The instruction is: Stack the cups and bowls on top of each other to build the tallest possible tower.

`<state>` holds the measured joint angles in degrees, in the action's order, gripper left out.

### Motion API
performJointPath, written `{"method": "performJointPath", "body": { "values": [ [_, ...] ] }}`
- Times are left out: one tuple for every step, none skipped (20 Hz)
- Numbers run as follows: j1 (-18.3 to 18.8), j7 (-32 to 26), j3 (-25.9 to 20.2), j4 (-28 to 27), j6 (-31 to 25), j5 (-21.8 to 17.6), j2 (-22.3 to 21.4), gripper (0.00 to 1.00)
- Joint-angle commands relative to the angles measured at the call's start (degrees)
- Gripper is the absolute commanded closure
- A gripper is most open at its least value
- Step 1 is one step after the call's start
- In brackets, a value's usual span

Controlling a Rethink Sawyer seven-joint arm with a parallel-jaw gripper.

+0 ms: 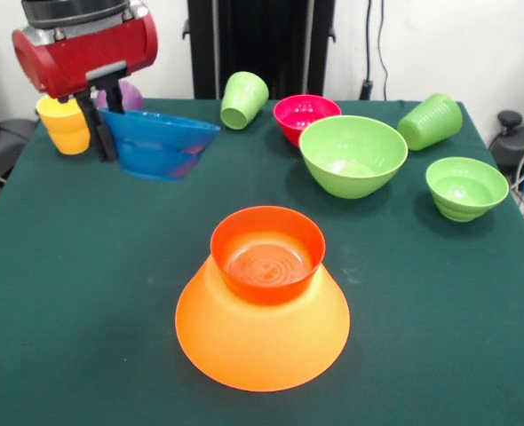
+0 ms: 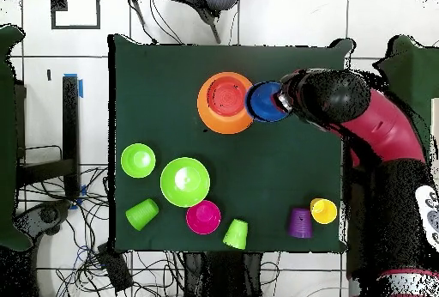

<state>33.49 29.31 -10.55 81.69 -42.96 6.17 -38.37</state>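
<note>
The worktop [image 1: 84, 293] has a dark green cloth on it. In the front view, a huge orange bowl [image 1: 262, 333] sits upside down near the middle, low in the frame. At the upper left stands a yellow cup [image 1: 64, 124], and a purple cup [image 1: 129, 94] lies on its side. Along the top lies a light green cup [image 1: 243, 99] on its side. A pink bowl [image 1: 305, 117] stands next to it. A large light green bowl [image 1: 353, 155] touches the pink one. At the upper right lies another light green cup [image 1: 431, 121] on its side. Below it sits a small green bowl [image 1: 466, 187].
</note>
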Motion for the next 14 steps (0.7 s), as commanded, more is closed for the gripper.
{"method": "performJointPath", "body": {
  "values": [
    [1.2,2.0,-9.5,8.0,4.7,-1.0,0.3,1.0],
    [1.6,1.7,-10.1,8.3,4.9,-1.1,0.0,1.0],
    [1.9,1.6,-10.5,8.5,4.9,-1.1,-0.1,1.0],
    [2.2,1.5,-11.0,8.6,4.9,-1.1,-0.2,1.0],
    [2.4,1.8,-11.3,8.8,4.9,-1.2,-0.2,1.0],
    [2.7,2.0,-11.6,9.0,4.9,-1.1,-0.3,1.0],
    [3.0,2.4,-11.9,9.4,4.7,-1.0,-0.3,1.0],
    [3.2,2.7,-12.4,9.9,4.8,-0.7,-0.4,1.0],
    [3.5,2.8,-13.0,10.5,4.8,-0.5,-0.6,1.0],
    [3.8,3.0,-13.5,11.2,4.8,-0.3,-0.8,1.0],
    [4.1,3.0,-14.0,11.7,4.6,-0.3,-1.1,1.0],
    [4.1,3.4,-14.3,12.0,4.6,-0.2,-1.4,1.0],
    [4.0,3.8,-14.3,11.9,4.5,-0.3,-1.5,1.0],
    [3.9,4.3,-14.4,11.8,4.4,-0.4,-1.6,1.0]
  ]
}}
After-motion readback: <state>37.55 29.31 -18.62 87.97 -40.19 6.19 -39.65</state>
